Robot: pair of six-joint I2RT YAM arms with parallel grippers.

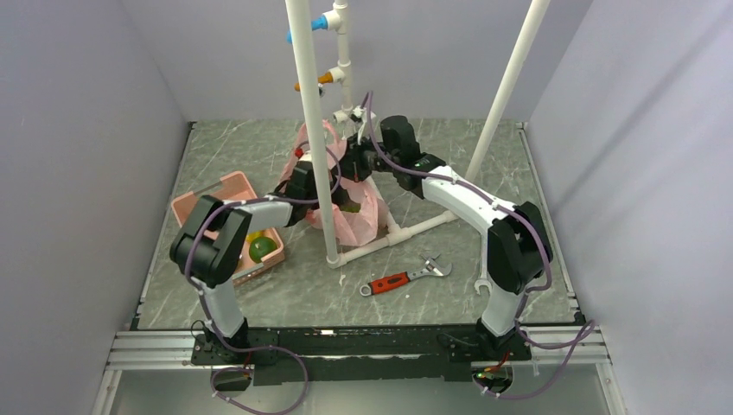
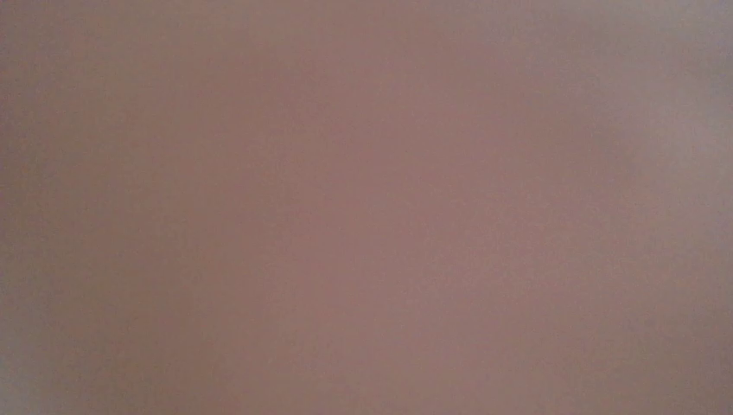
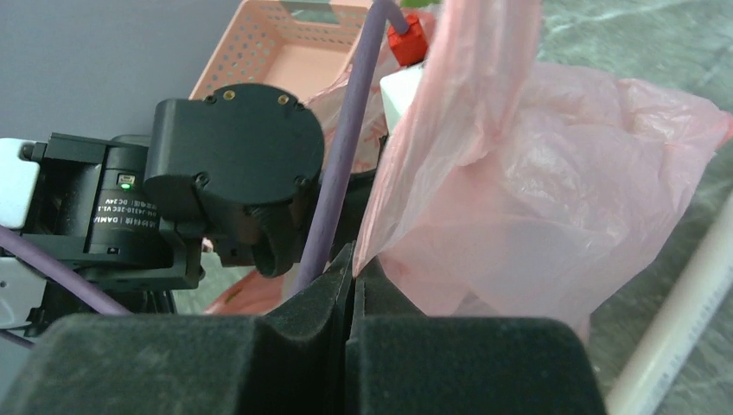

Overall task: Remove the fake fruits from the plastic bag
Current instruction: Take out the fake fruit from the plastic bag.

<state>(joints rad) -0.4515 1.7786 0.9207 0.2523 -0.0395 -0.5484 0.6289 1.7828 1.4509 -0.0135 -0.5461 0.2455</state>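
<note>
From above, the plastic bag point(image 1: 363, 216), thin, translucent pink and crumpled, sits at the middle of the tabletop point(image 1: 449, 164), touching a white pipe point(image 1: 313, 130). The left gripper is hidden inside the bag, so I cannot tell how its jaws stand. The right gripper point(image 1: 353, 164) is at the far rim of the bag. On the left, a rigid pink slotted basket point(image 1: 226, 192) holds two smooth fake fruits point(image 1: 263, 249), one green and one yellowish.

The left wrist view is only a pink blur.

In the right wrist view, the jaws are pressed together on a fold of the crinkly bag film.
</note>
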